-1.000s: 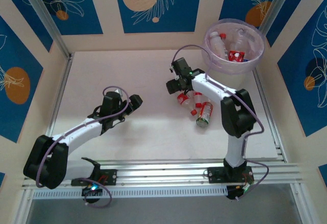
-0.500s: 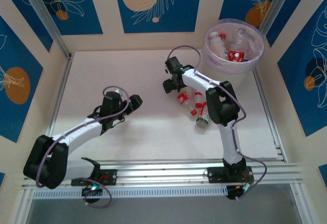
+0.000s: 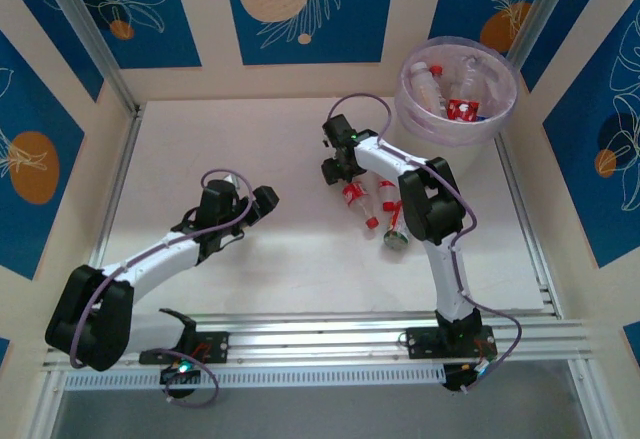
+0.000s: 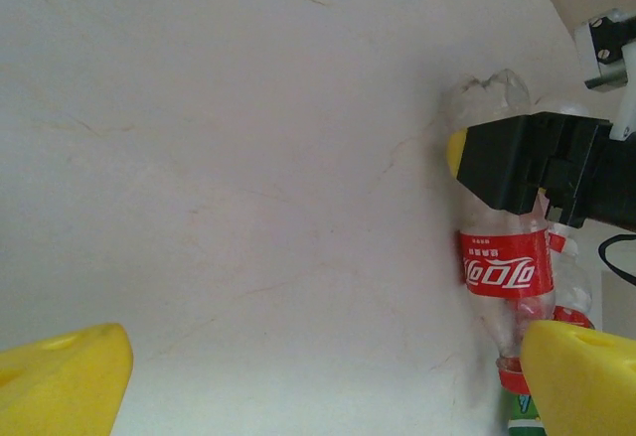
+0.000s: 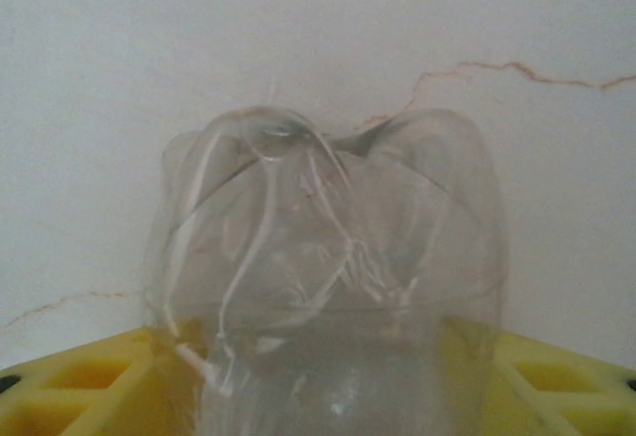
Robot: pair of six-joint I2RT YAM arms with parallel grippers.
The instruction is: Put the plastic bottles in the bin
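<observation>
Table (image 3: 250, 149) is bounded by cream walls at the left, top and right of the top view and by an aluminium rail (image 3: 320, 334) along the bottom. The upper left and centre of the surface lie bare, leaving open room on every side of the left gripper (image 3: 258, 207), which hangs left of centre. Its yellow fingertips (image 4: 60, 381) are spread wide with nothing between them. The bin (image 3: 455, 137) sits in the upper right corner, close to both walls, with several clear bottles (image 3: 430, 87) lying inside. The right gripper (image 3: 342, 171) is below and left of the bin, apart from its wall, set over the base end of a red-labelled bottle (image 3: 354, 199). That bottle lies on its side on the table, cap toward the lower right. In the right wrist view the yellow pads (image 5: 79, 386) are closing on both sides of the clear, slightly crumpled base, but the bottle is not yet gripped. Just right of it lies a second red-capped bottle (image 3: 386, 195), and below that a green-labelled bottle (image 3: 397, 229). The right arm's dark elbow (image 3: 425, 209) is just beside both, crowding that side. Surface: pale, matte, stone-look, with thin brown veins. The walls carry blue panels (image 3: 300, 9) with white leaf outlines and orange discs.
</observation>
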